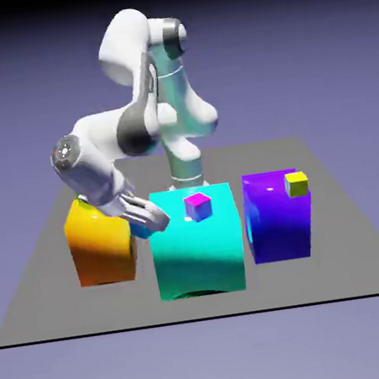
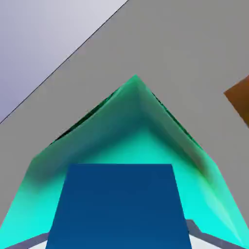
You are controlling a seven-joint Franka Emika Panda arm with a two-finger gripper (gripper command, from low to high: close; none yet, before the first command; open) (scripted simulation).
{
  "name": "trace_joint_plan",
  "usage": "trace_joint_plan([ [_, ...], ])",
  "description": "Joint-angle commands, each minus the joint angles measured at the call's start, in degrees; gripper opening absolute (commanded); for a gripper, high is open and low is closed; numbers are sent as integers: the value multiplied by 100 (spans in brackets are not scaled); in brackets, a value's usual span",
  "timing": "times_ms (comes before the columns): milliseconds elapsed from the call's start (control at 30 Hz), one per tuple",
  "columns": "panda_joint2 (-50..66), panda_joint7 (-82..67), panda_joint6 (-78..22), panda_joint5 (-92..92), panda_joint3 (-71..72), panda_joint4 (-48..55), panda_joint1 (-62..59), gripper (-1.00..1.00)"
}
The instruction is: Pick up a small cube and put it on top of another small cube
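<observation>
The small cube (image 1: 141, 230) shows its dark blue side low between the orange block and the large cyan block, held in my gripper (image 1: 151, 222). Its blue face (image 2: 119, 204) fills the bottom middle of the hand view, and the grey fingertips (image 2: 202, 232) show at either side of it. My gripper (image 2: 119, 241) is shut on this cube. A small magenta-topped cube (image 1: 198, 205) rests on top of the large cyan block. A small yellow cube (image 1: 296, 183) sits on the purple block.
Three big blocks stand in a row on the grey table (image 1: 345, 247): orange block (image 1: 99, 244), large cyan block (image 1: 197, 251) and purple block (image 1: 276, 223). The hand view has the cyan block (image 2: 136, 121) straight ahead and an orange block corner (image 2: 240, 99) at its right.
</observation>
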Motion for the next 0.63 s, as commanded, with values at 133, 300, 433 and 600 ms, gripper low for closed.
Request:
trace_joint_plan([
  [133, -1038, -180, -418, 56, -161, -658, 883, -100],
  [300, -1191, -241, 108, 102, -136, -1338, 998, -100],
  [433, -1236, -274, 517, 132, -107, -1790, 1025, -100],
  [600, -1174, -229, -46, 91, -146, -1168, 987, 100],
])
